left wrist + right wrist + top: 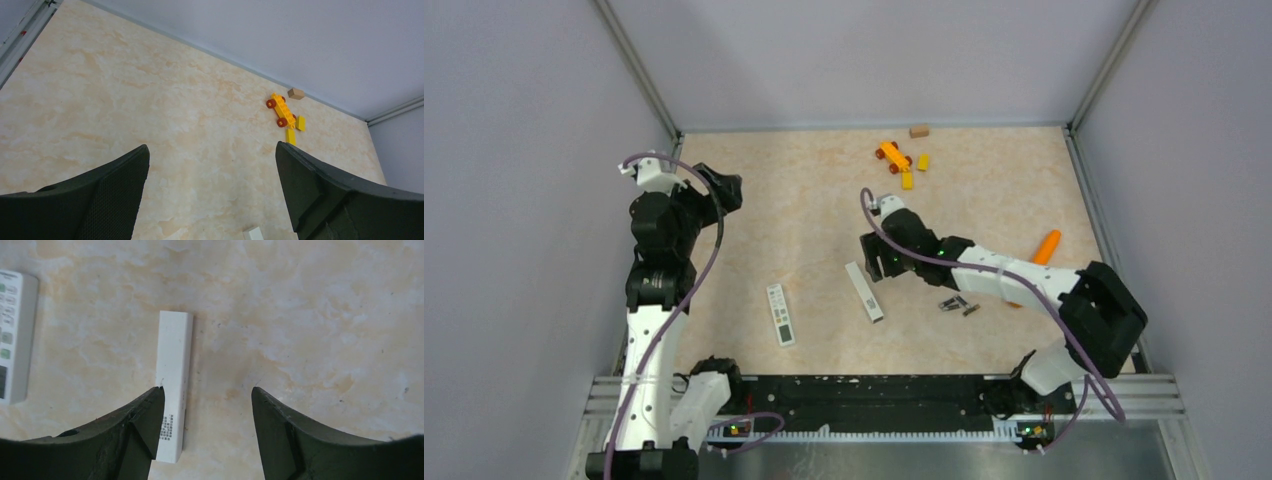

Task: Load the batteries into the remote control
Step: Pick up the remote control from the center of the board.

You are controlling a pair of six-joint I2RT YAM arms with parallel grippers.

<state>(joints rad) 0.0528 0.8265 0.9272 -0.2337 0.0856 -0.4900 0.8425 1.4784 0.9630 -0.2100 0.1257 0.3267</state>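
The slim white remote control (pixel 175 350) is laid flat just beside one finger (pixel 132 427) of the right gripper (pixel 207 389), whose jaws are parted and empty.

White-and-black arms (pixel 1004 280), purple cables (pixel 714 240), black hands (pixel 211 146) (pixel 207 389)

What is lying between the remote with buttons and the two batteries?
The slim white bar lies between the buttoned remote and the batteries; the top view shows it.
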